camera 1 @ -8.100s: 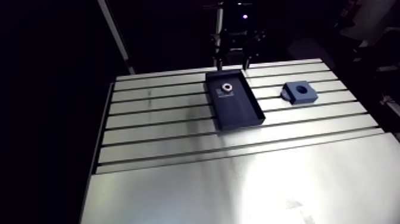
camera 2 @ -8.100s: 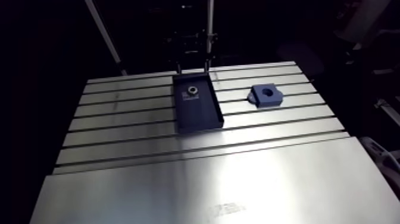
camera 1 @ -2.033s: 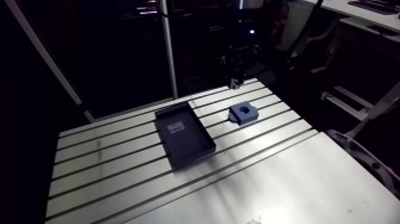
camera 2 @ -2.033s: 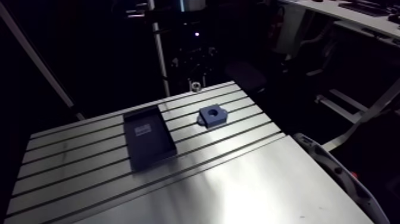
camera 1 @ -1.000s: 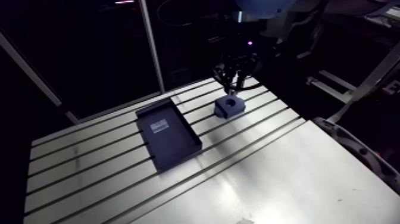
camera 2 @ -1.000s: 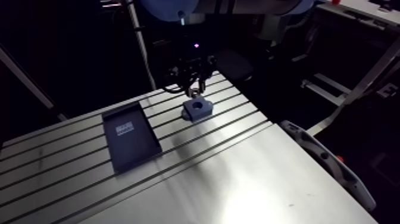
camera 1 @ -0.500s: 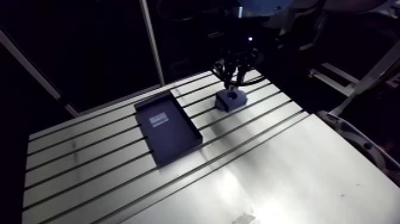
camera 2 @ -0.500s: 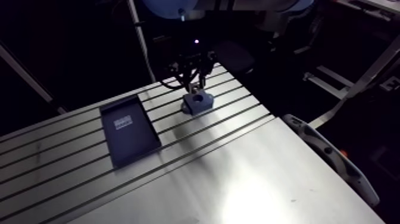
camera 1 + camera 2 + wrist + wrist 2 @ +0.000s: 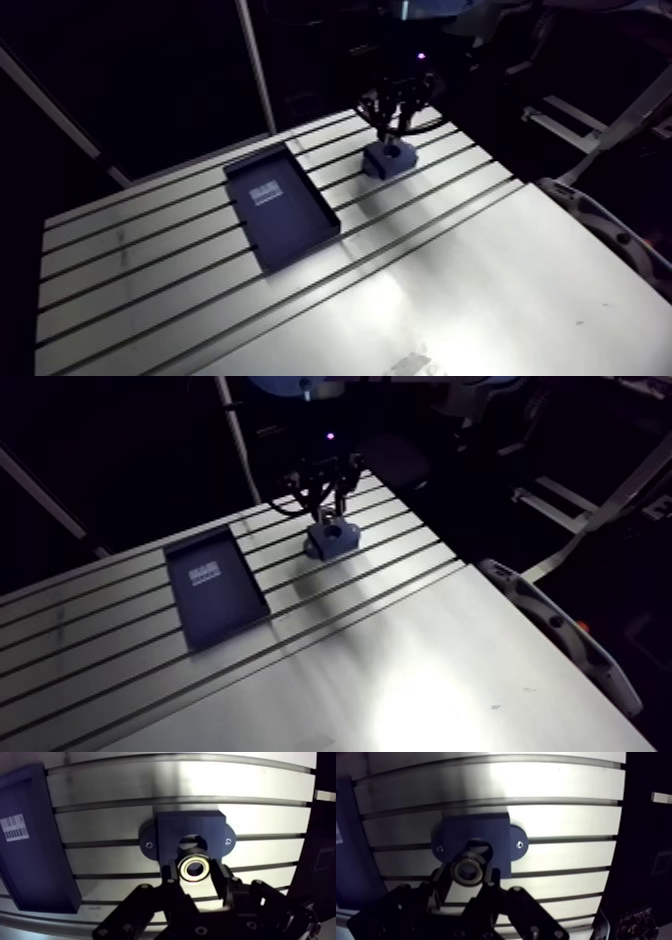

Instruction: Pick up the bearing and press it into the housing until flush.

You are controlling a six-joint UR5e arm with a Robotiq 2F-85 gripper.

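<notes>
On the tray [image 9: 37, 872]: a white sticker [image 9: 14, 827] bore barcode-like bars.
Legible text: none; its print was too small to read.

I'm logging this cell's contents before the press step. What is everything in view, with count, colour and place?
bearing: 1, silvery ring, clamped between the tool's fingers, over the housing's bore
housing: 1, dark blue, on the table under the tool
tray: 1, dark blue, on the table beside the housing, apart from it
label: 1, white barcode, on the tray's floor
table: 1, silvery slotted aluminium
tool: 1, black, two fingers, shut on the bearing
</notes>
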